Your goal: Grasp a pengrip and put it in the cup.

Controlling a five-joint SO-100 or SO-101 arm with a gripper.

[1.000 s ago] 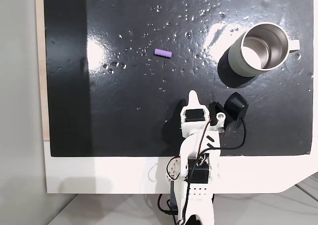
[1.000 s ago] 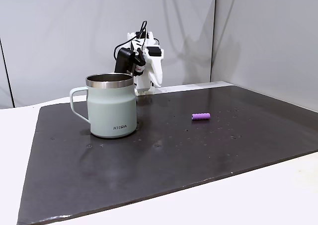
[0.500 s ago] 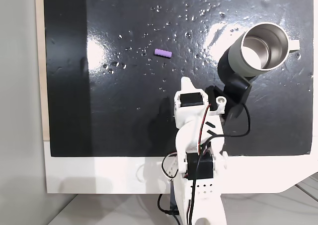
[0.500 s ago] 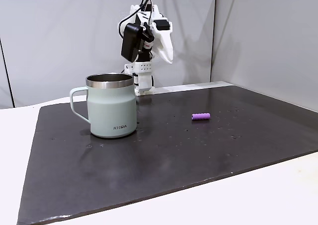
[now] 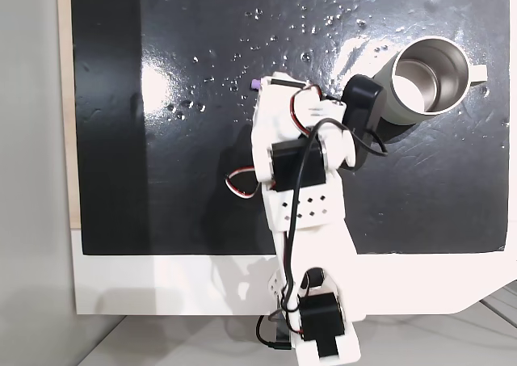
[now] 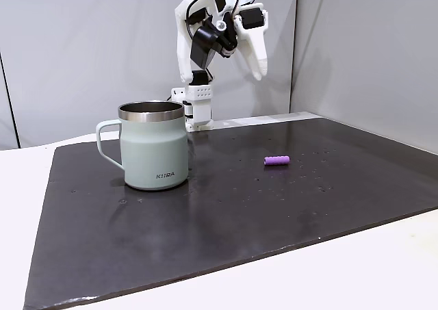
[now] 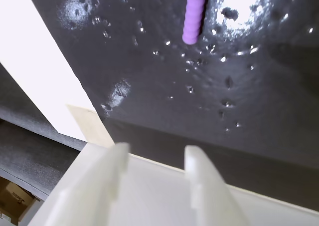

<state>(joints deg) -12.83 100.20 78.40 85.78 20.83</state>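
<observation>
The pengrip, a small light-purple tube, lies on the black mat, right of the cup in a fixed view from the side. In the fixed view from above, only its left end peeks out from under the arm; the cup stands at the far right. My gripper hangs high above the mat, pointing down, behind the pengrip. In the wrist view the pengrip lies ahead at the top. My gripper is open, with nothing between its white fingers.
The white table borders the mat in front, and a pale wooden strip runs along its left side. Small dents or droplets dot the mat. Grey walls stand behind the arm base.
The arm has risen from its folded pose near the base and reached out over the mat until the gripper hangs above the pengrip. Pengrip and cup have not moved.
</observation>
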